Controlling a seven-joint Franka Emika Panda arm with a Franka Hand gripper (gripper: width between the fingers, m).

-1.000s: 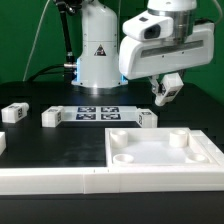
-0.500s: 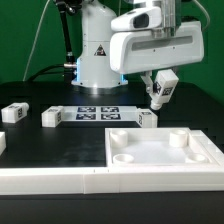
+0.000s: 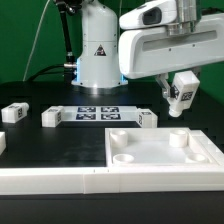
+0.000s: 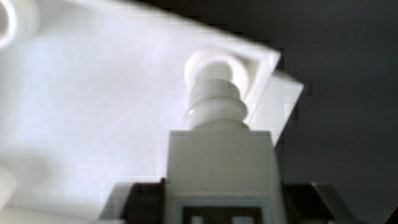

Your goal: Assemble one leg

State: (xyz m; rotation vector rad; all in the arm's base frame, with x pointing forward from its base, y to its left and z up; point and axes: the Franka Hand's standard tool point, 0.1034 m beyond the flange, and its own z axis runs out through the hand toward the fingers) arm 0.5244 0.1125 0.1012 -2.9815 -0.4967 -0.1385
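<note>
A two-finger gripper (image 3: pixel 180 89) clamps a small white stubby plastic leg (image 3: pixel 181 95) with a black-and-white square tag. It hangs tilted in the air over the far corner, on the exterior view's right, of a large white square plastic panel (image 3: pixel 150 160). In the wrist view the held leg (image 4: pixel 221 130) aims its stepped tip at a round corner socket (image 4: pixel 217 66), apart from it. The likeliest failure from here is a crooked entry: if the tilt is not squared off, the tip may catch the socket's raised rim. That could skid the loose panel or twist the leg in the fingers. A drop cannot be ruled out either, since the grasp sits high on the block. Across the black table (image 3: pixel 40 145), from the exterior view's left, a spare white tagged leg (image 3: pixel 13 113) lies well apart. A second spare leg (image 3: pixel 50 117) lies just beside the flat white marker board (image 3: pixel 97 112), with the arm's white base (image 3: pixel 97 55) behind. A third spare leg (image 3: pixel 148 119) lies near the panel's far edge, close enough that a wide swing could clip it. Nothing stands between tip and target socket (image 3: pixel 178 139). A low white rail (image 3: pixel 50 182) lies along the front.
</note>
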